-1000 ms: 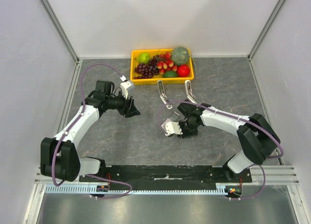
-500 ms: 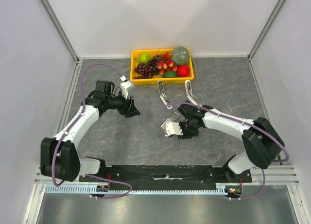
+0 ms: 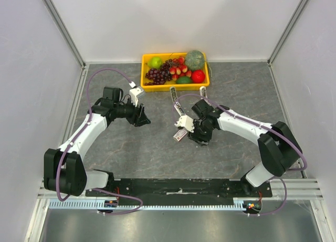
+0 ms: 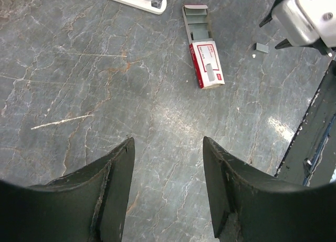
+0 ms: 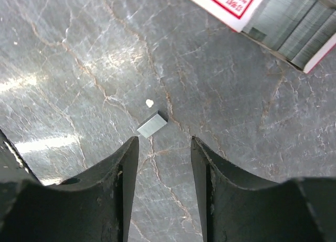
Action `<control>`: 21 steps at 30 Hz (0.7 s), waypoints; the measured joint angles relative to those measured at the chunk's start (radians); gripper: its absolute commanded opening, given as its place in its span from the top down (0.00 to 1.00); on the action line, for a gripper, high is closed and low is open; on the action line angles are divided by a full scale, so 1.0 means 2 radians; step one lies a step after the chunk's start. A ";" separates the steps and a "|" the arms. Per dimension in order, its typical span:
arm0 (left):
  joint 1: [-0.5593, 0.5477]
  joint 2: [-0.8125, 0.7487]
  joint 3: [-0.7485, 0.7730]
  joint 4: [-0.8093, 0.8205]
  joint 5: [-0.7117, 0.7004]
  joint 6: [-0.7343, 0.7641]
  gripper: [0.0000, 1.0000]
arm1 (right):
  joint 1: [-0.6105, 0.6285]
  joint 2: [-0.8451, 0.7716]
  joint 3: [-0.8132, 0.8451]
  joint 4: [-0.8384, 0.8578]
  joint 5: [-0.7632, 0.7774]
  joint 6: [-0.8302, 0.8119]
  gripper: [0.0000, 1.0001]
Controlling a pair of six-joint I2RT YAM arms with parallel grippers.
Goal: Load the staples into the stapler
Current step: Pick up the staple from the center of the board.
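My right claw (image 5: 161,147) is released, jaws spread, holding nothing. A short loose staple strip (image 5: 152,123) lies just ahead of the fingertips, left of the gap's centre. The open staples box (image 5: 231,3) lies farther ahead, to the right. Risk: closing on so thin a strip may skid it away or break it.

Table (image 4: 79,69) - grey stone look, pale and rust-coloured veins. Staple box (image 4: 206,63) white with red border and print; staples (image 5: 296,27) silvery grey. Tray (image 3: 157,87) yellow - apple (image 3: 155,62) green, grapes (image 3: 154,74) dark purple. Arms (image 3: 86,130) white and black.
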 measured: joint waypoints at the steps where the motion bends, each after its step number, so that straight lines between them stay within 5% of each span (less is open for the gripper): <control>1: 0.000 0.000 0.000 0.000 -0.004 0.001 0.39 | -0.003 0.005 0.007 -0.002 -0.002 0.011 0.48; 21: 0.000 0.000 0.000 0.000 -0.047 0.009 0.39 | -0.006 0.035 -0.003 -0.001 0.009 0.099 0.50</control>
